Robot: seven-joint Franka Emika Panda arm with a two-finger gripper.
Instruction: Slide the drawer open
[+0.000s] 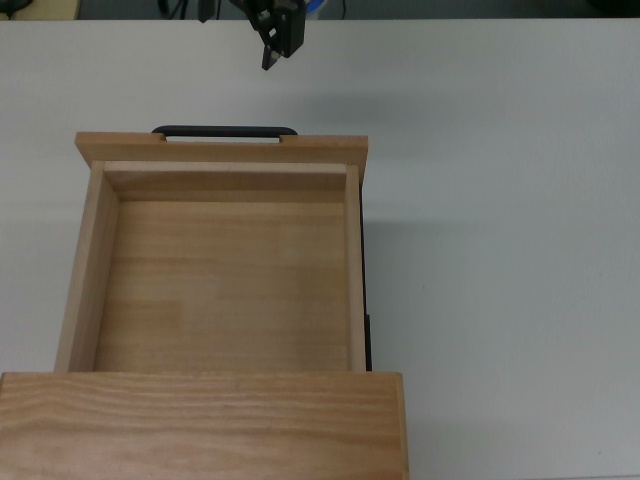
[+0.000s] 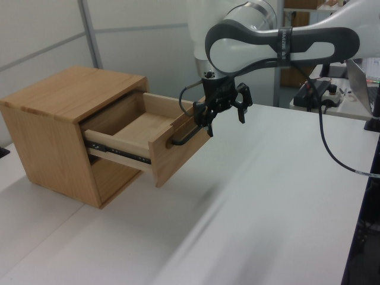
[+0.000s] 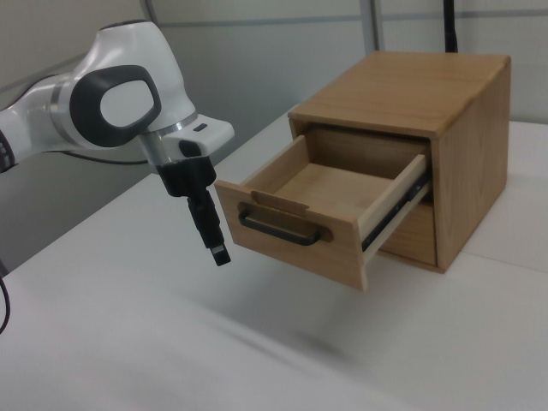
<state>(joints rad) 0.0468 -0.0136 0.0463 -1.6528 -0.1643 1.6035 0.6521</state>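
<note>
The tool [image 1: 274,40] sits at the top view's 12 o'clock edge, above the white desk [image 1: 500,200] and clear of the handle [image 1: 225,131], which lies below it toward 6 o'clock. Only its dark lower part shows here, cut off by the frame, so this view alone does not tell how the fingers stand. The drawer [image 1: 220,270] fills the lower left of the top view, pulled far out from under the cabinet top [image 1: 200,425] at 6 o'clock, its bare wooden floor fully exposed.

The left view gives what the top view hides: the tool [image 2: 225,113] hangs from the white and grey arm [image 2: 279,41] with its two fingers [image 2: 241,113] spread apart, gripping nothing. It hovers just beside the far end of the handle [image 2: 187,133], at roughly 2 o'clock from it, not touching. The drawer [image 2: 160,139] juts out of the cabinet [image 2: 53,136] on a dark slide rail [image 2: 119,151], well above the desk.

The right view looks from the other side. The tool [image 3: 214,240] points down at 9 o'clock from the drawer front [image 3: 291,235], seen edge-on so the fingers overlap. The handle [image 3: 282,231] shows as a black bar across the front panel, and the open cavity of the cabinet [image 3: 428,128] appears behind the drawer.
</note>
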